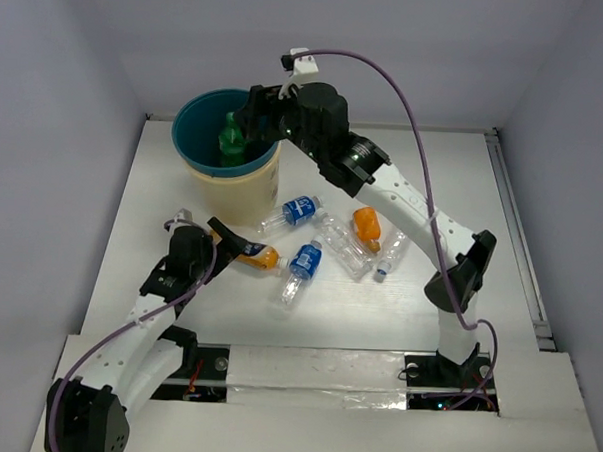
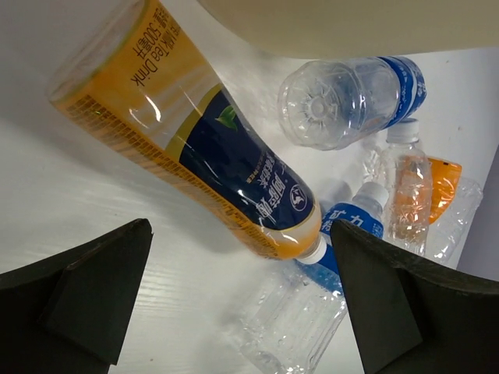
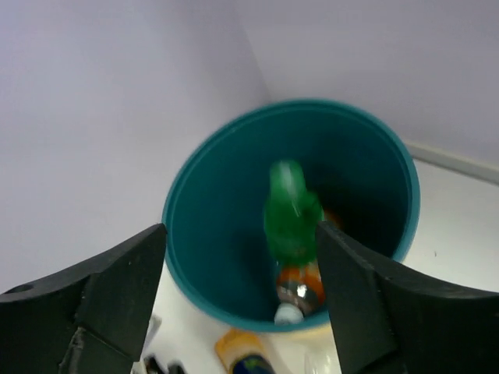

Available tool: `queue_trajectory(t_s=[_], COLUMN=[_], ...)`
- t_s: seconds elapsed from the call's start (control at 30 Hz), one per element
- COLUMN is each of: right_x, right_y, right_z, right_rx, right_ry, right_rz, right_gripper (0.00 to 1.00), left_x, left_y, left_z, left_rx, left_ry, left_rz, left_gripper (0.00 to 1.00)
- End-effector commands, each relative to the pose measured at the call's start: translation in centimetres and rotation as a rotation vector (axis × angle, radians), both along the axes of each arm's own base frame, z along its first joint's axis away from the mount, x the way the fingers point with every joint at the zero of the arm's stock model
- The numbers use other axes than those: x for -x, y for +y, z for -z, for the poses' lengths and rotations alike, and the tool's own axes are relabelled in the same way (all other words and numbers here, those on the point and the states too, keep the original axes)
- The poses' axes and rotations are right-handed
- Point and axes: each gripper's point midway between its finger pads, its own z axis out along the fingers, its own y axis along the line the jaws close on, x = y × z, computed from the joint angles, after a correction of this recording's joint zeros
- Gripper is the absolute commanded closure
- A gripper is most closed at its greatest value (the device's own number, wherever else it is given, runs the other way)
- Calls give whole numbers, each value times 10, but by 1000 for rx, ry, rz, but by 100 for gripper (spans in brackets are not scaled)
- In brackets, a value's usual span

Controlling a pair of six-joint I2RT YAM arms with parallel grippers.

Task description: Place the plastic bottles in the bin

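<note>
The cream-yellow bin [image 1: 245,189] with a teal inside stands at the back left. My right gripper [image 1: 254,119] hangs open over it. Below it a blurred green bottle [image 3: 292,214] is loose inside the bin [image 3: 187,265], above an orange bottle [image 3: 300,282]. My left gripper [image 1: 221,238] is open and empty, its jaws on either side of the cap end of an orange tea bottle [image 2: 195,140] lying on the table; no contact shows. Two blue-labelled bottles [image 1: 300,210] [image 1: 303,261], an orange one [image 1: 367,225] and clear ones [image 1: 343,246] lie right of it.
The white table [image 1: 483,194] is walled in by grey panels at the back and both sides. The right arm's purple cable [image 1: 407,101] loops above the table. A small clear bottle [image 1: 390,255] lies by the right arm's forearm.
</note>
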Motion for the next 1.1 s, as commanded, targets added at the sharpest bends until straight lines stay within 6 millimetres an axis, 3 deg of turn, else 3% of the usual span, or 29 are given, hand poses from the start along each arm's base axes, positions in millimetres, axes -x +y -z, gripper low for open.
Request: queue_trajectory(t_s=[0.0, 0.03, 0.07, 0.1, 0.13, 0.2, 0.23, 0.27, 0.3, 0.33, 0.37, 0.47, 0.5, 0.6, 0.63, 0.7, 0.73, 0.8, 0.9, 1.0, 1.07], right_x=[40, 40, 46, 60, 68, 80, 93, 95, 104, 115, 124, 140, 146, 161, 161, 172, 169, 170, 170, 166, 162], right_y=[-40, -39, -43, -58, -52, -59, -69, -70, -71, -80, -77, -90, -90, -92, -96, -92, -98, -97, -96, -103, -106], right_z=[-82, -59, -57, -70, -42, -28, -34, -5, 5, 1, 34, 57, 91, 126, 153, 179, 201, 228, 254, 277, 293], right_rx=[-130, -104, -107, -134, -103, -99, -113, -73, -62, -76, -34, -29, 13, 34, 67, 84, 113, 131, 110, 110, 132], right_ry=[-114, -90, -85, -105, -74, -55, -67, -25, -9, -16, 26, 64, 110, 180, 221, 281, 312, 380, 441, 493, 514], right_rz=[-13, -16, -26, -38, -75, -98, -119, -126, -144, -163, -184, -191, -194, -199, -176, -170, -127, -86, -13, 56, 102], right_gripper=[17, 17, 17, 17, 17, 17, 17, 17, 17, 17, 17, 16, 16, 15, 15, 14, 13, 12, 11, 9, 6], left_x=[-16, -17, -18, -20, -20, -27, -29, -30, -32, -34, -35, -40, -41, -45, -48, -48, -50, -49, -50, -49, -48], left_y=[-6, -6, -6, -3, -1, 6, 7, 9, 13, 15, 16, 20, 22, 22, 22, 22, 22, 22, 22, 24, 27], left_z=[-12, -10, -9, -5, -2, 0, 1, 3, 8, 9, 11, 15, 17, 19, 18, 26, 27, 37, 47, 49, 49], left_rx=[63, 65, 65, 59, 54, 28, 21, 15, -6, -13, -17, -31, -37, -30, -27, -36, -38, -49, -58, -72, -87], left_ry=[-71, -74, -74, -65, -55, -68, -74, -70, -55, -57, -54, -52, -48, -53, -60, -38, -35, -9, 14, 17, 14], left_rz=[-19, -26, -30, -46, -58, -102, -107, -114, -133, -142, -149, -180, -188, -204, -206, -210, -212, -210, -206, -211, -215], left_gripper=[1, 1, 1, 1, 1, 1, 1, 1, 1, 1, 1, 1, 1, 1, 1, 1, 1, 1, 1, 12, 26])
